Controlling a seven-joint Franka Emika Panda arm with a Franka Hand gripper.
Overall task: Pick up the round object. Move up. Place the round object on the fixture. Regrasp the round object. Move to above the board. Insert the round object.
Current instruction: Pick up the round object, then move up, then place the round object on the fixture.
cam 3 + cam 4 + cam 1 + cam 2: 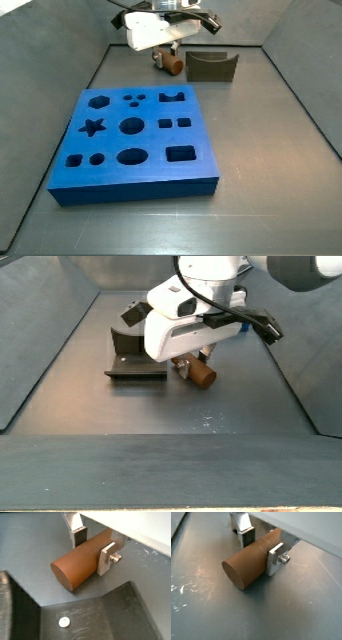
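Note:
The round object (77,564), an orange-brown cylinder, lies on its side between the silver fingers (107,558) of my gripper (92,548), which is shut on it. Both wrist views show it the same way: the peg (250,562) is clamped across its middle by my gripper (262,548), with one round end face showing. In the side views my gripper (171,58) (194,362) holds the peg (174,67) (201,375) low over the floor, just beside the dark fixture (211,66) (134,358) (100,617). The blue board (134,140) lies nearer in that view.
Grey walls (80,90) enclose the floor on both sides. The fixture's base plate carries a small white dot (64,622). The white gripper body (187,311) and its cable hang above the peg.

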